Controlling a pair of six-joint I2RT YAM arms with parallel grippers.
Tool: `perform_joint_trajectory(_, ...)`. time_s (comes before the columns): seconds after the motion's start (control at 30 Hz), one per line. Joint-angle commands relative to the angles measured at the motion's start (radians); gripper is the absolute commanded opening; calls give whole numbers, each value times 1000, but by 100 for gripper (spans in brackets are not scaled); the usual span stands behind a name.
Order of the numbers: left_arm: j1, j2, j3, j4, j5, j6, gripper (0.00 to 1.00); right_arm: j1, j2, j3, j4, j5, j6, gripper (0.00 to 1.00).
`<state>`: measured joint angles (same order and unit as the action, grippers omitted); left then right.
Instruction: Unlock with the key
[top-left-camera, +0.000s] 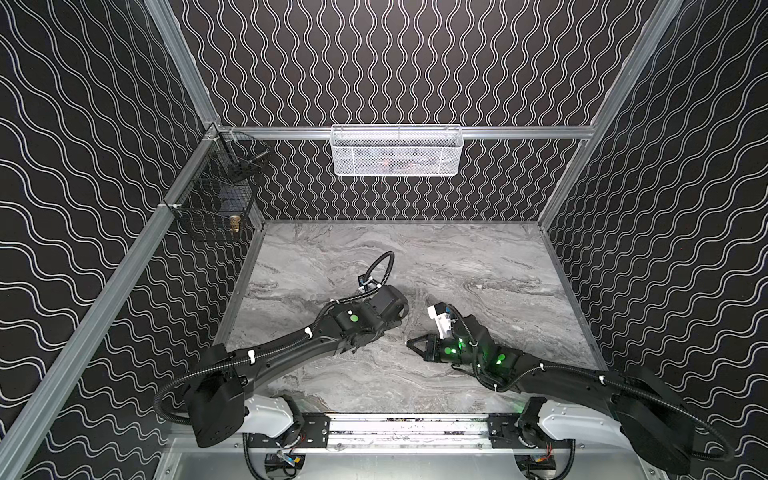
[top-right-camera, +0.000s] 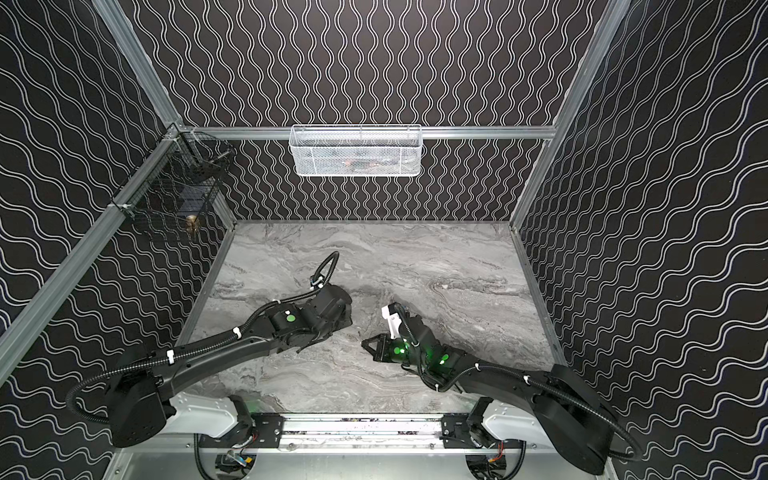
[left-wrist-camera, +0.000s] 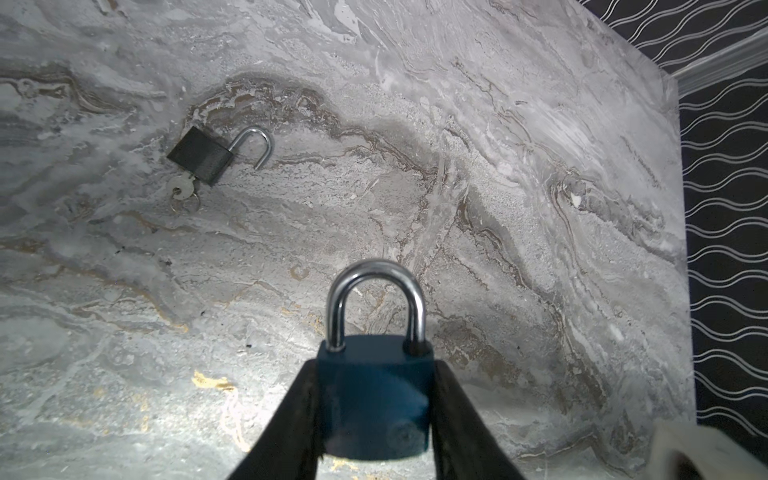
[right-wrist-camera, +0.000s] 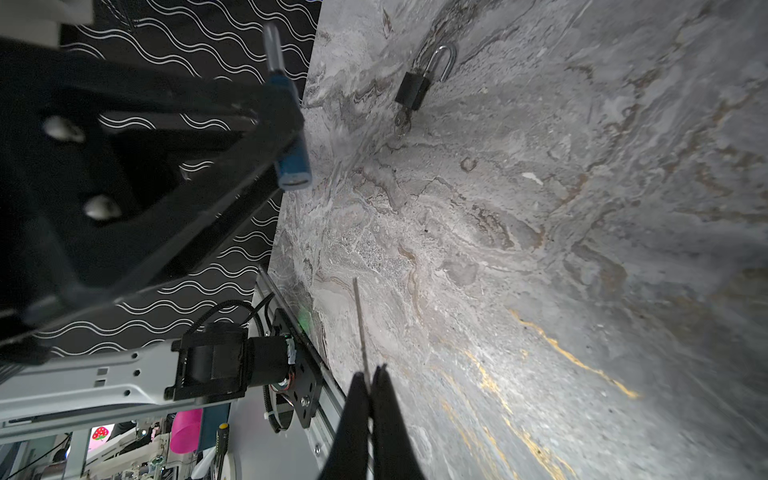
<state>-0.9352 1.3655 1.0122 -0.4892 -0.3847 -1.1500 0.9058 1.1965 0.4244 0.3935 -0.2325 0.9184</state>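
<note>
A blue padlock (left-wrist-camera: 374, 399) with its steel shackle (left-wrist-camera: 376, 291) closed sits between the fingers of my left gripper (left-wrist-camera: 375, 374), which is shut on its body above the marble table (left-wrist-camera: 540, 208). In the right wrist view the same blue padlock (right-wrist-camera: 293, 158) shows side-on, its underside facing that camera. My right gripper (right-wrist-camera: 370, 372) is shut on a key (right-wrist-camera: 360, 320), whose thin blade sticks out past the fingertips. In both top views the right gripper (top-left-camera: 411, 344) (top-right-camera: 365, 344) points left toward the left arm's wrist, a short gap away.
A black padlock (left-wrist-camera: 203, 156) (right-wrist-camera: 411, 89) lies on the table with its shackle swung open and a key in its base. A white mesh basket (top-left-camera: 395, 151) hangs on the back wall. A black wire basket (top-left-camera: 216, 195) hangs on the left wall.
</note>
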Motion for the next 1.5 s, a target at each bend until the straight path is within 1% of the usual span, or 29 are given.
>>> perform_joint_trajectory(0.0, -6, -5, 8, 21, -33, -29, 17, 21, 19, 19, 100, 64, 29, 0)
perform_joint_trajectory(0.07, -10, 3, 12, 15, -37, -31, 17, 35, 23, 20, 106, 111, 34, 0)
perform_joint_trajectory(0.3, -13, 16, 8, 44, -10, -40, 16, 62, 52, 31, 155, 135, 47, 0)
perform_joint_trajectory(0.4, -13, 18, 10, 40, -5, -51, 16, 64, 62, 28, 192, 131, 57, 0)
perform_joint_trajectory(0.5, -13, 19, 8, 43, -8, -47, 16, 65, 80, 54, 185, 113, 42, 0)
perform_joint_trajectory(0.77, -14, 16, 8, 46, -1, -47, 16, 64, 110, 57, 214, 116, 52, 0)
perform_joint_trajectory(1.03, -16, 18, 2, 66, 16, -44, 15, 63, 103, 46, 214, 150, 65, 0)
perform_joint_trajectory(1.47, -19, 18, 2, 71, 12, -35, 14, 61, 107, 17, 240, 151, 64, 0)
